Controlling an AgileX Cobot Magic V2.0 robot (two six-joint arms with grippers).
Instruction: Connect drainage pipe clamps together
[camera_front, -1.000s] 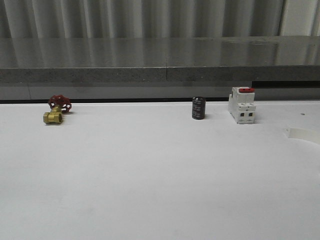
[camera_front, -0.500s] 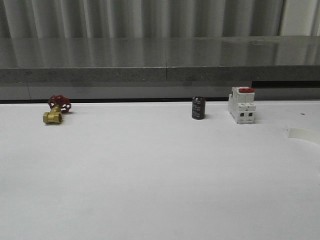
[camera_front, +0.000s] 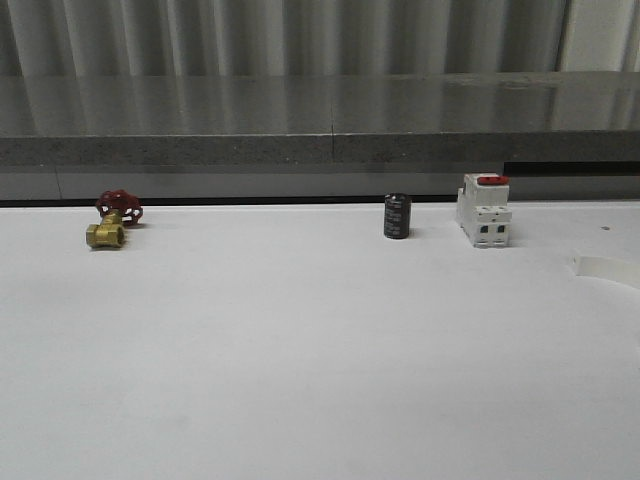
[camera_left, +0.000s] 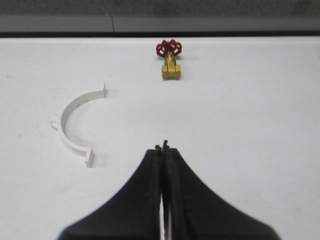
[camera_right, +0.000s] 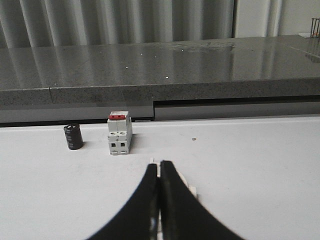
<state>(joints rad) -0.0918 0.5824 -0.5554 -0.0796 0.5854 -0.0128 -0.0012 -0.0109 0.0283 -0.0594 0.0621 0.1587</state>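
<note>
Both grippers have their jaws pressed together on nothing: the left gripper (camera_left: 162, 147) hangs over bare desk (camera_left: 240, 125), and the right gripper (camera_right: 159, 167) hovers with a bit of white plastic (camera_right: 187, 187) peeking out just behind its fingers, likely the second clamp, though too little shows to be sure. One drainage pipe clamp half (camera_left: 72, 125) lies flat on the desk, near the left gripper and off to one side of it, well apart from the brass valve with its red handwheel (camera_left: 169, 60). In the left wrist view its arc bulges to the left and its open mouth faces to the right, so the line between its two end tabs runs roughly toward and away from the camera. The main risk, I judge, is the thin white band on a white desk: closed jaws must open first, and a descent slightly off could push the arc sideways or tip it. The capacitor (camera_front: 397, 216) and breaker (camera_front: 484, 210) stand clear at the back
</note>
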